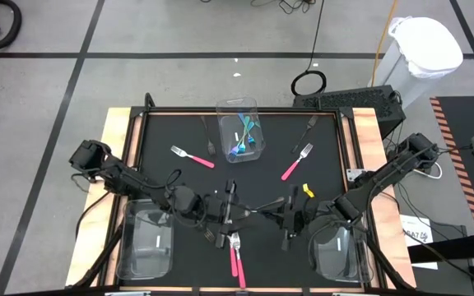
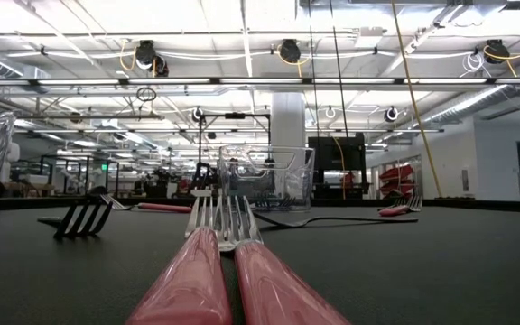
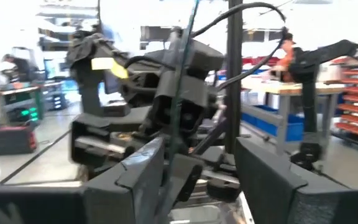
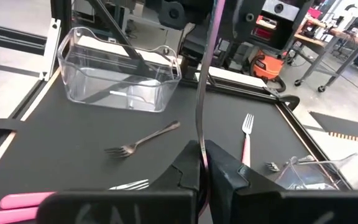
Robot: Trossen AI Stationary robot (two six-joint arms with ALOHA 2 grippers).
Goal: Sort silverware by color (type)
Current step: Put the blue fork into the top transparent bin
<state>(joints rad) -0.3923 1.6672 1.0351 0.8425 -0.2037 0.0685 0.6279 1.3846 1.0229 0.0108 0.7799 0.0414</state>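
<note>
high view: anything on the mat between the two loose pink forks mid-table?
Yes. In the high view, the clear bin holding teal-handled utensils sits between the left pink fork and the right pink fork, slightly farther back.

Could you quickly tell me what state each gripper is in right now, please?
Left gripper: open, fingers apart around a thin dark utensil, not clamped.
Right gripper: shut on a thin utensil.

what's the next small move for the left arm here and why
Probably close the left gripper on the dark utensil. The thin utensil stands between its open fingers, while the right gripper is shut on it lower down. The right should likely let go only once the left grips.
</note>
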